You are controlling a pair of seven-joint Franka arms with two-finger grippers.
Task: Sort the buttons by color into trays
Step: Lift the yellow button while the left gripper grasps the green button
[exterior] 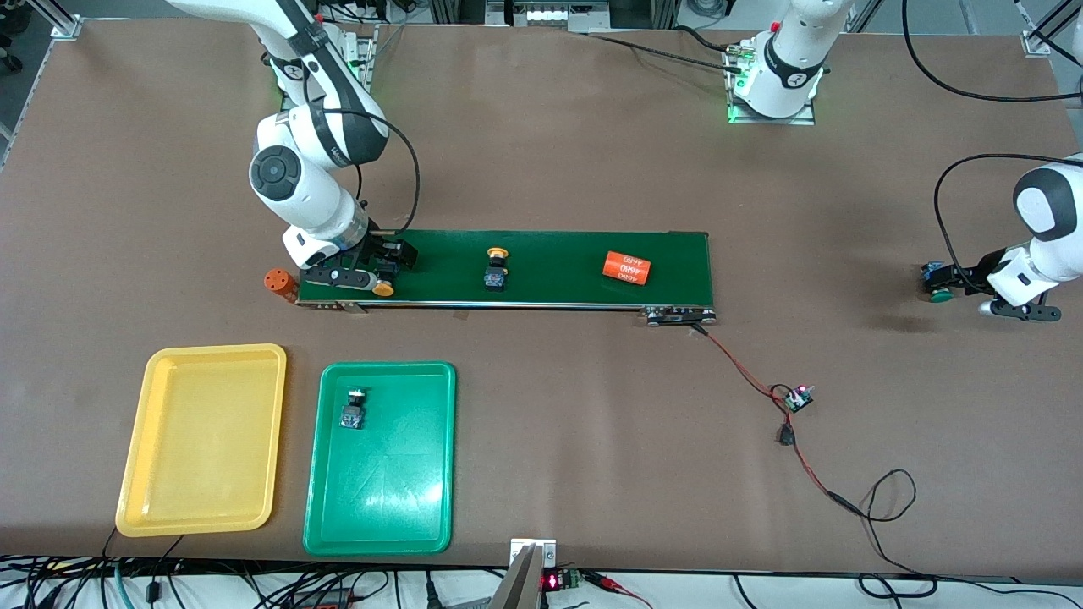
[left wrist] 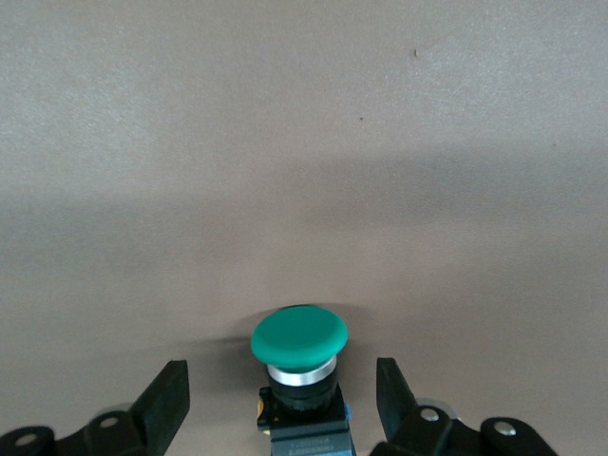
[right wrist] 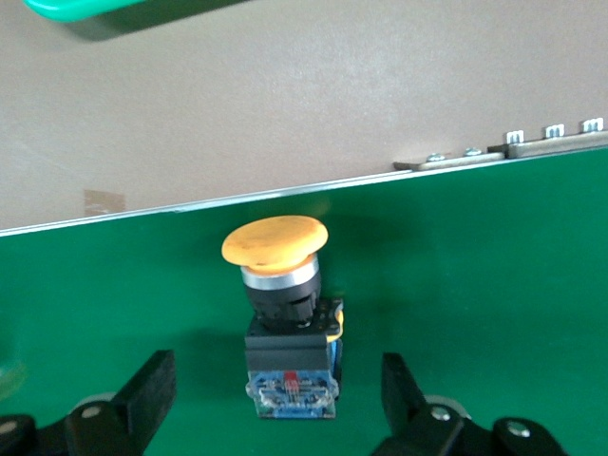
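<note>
Partly cropped green button [left wrist: 299, 366] body, left gripper [left wrist: 283, 399] jaws apart

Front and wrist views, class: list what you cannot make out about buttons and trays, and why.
Left wrist view: green button, between the fingers of the open left gripper: its body is cut off by the edge.
Right wrist view: green tray: only a corner shows, cut by the edge.
Front view: tray button: cap colour too small to tell.
Front view: yellow button at the belt end: body hidden by the right gripper.
</note>
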